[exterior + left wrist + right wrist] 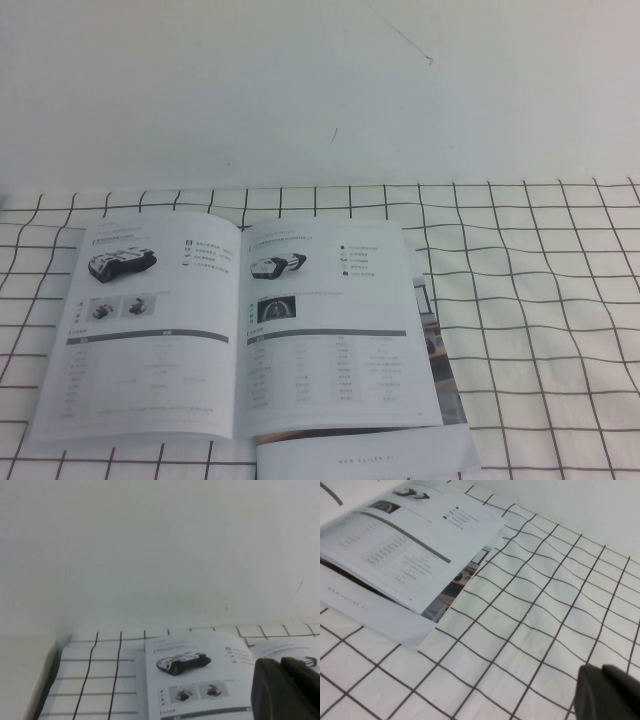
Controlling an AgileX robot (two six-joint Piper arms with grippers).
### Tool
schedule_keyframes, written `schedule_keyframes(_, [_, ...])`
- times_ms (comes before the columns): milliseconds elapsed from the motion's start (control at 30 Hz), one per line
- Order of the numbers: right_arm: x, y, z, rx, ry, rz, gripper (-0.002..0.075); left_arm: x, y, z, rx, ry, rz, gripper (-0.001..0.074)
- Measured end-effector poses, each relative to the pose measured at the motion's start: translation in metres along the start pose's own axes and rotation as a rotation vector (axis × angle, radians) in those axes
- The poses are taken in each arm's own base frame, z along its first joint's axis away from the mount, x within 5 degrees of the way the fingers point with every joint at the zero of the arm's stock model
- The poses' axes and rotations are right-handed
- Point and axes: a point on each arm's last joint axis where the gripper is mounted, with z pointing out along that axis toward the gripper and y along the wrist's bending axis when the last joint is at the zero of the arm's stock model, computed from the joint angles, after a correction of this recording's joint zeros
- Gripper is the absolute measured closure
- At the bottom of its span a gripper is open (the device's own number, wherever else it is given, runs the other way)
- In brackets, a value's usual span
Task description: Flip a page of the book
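The book (300, 340) lies open and flat on the checked cloth, left of the middle. Its left-hand page (140, 340) shows a dark low wheeled vehicle, two small photos and a grey-barred table; it lies flat. The right-hand sheet shows another vehicle and one dark photo, with lower pages sticking out under it. Neither arm shows in the high view. My left gripper (281, 664) is shut and empty, held up off the book and facing it. My right gripper (601, 670) is shut and empty over bare cloth, to the right of the book (410, 545).
A white cloth with a black grid (540, 300) covers the table. A plain white wall (320, 90) stands behind it. The table's left edge (47, 675) shows in the left wrist view.
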Motion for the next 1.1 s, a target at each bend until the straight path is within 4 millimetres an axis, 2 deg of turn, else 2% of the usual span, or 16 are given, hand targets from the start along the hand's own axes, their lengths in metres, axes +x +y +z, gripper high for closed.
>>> schedule_keyframes(233, [0.005,0.001,0.003,-0.004,0.016,-0.001,0.0725,0.055,0.006,0.003,-0.056,0.097,-0.03,0.0738])
schedule_keyframes(400, [0.004,0.001,0.003,-0.004,0.011,0.0,0.0725,0.071,0.006,0.002,-0.055,0.232,-0.027,0.0738])
schedule_keyframes(533, [0.004,0.001,0.003,-0.004,0.012,0.0,0.0725,0.072,0.005,0.002,-0.039,0.242,0.035,0.0737])
schedule_keyframes(1100, [0.004,0.001,0.003,-0.004,0.012,0.0,0.0725,0.071,0.004,0.001,-0.032,0.245,0.043,0.0737])
